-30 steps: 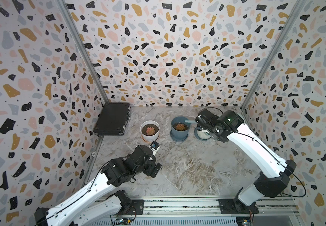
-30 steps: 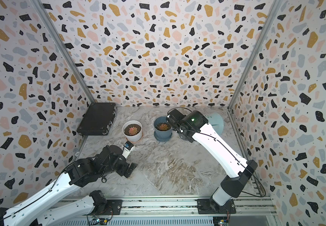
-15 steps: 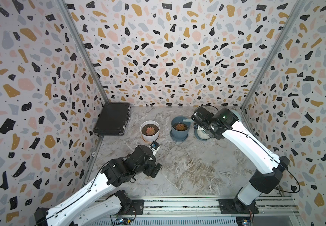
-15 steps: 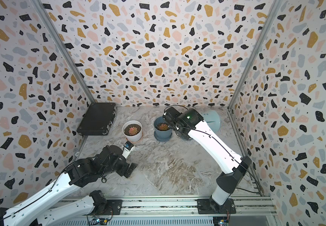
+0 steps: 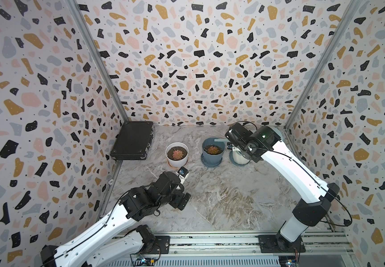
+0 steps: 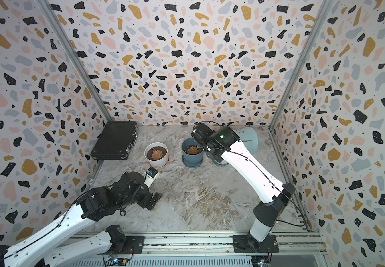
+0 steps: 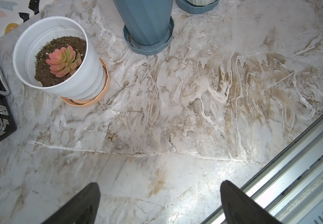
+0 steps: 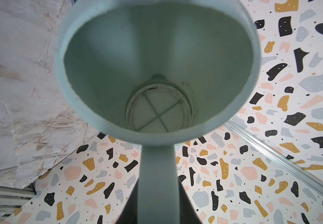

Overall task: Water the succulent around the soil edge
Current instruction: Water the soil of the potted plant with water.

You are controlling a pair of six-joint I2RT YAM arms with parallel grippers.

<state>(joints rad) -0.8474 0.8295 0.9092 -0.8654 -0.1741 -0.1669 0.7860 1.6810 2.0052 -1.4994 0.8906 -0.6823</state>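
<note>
The black case [image 5: 132, 141] sits far left, the left tool [image 7: 159, 203] hangs wide open and empty near the white pot [image 5: 177, 154], then comes the blue pot [image 5: 212, 152] with its succulent [image 5: 213, 149], and just beside it the right tool [image 8: 157, 203] pinches the tipped watering can [image 8: 157, 67] by its handle.

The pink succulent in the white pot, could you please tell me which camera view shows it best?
The left wrist view: the pink succulent is close and sharp, leaves and surrounding soil clear inside the white pot. Both top views show it only as a small rosette. The right wrist view misses it, filled by the watering can.
</note>
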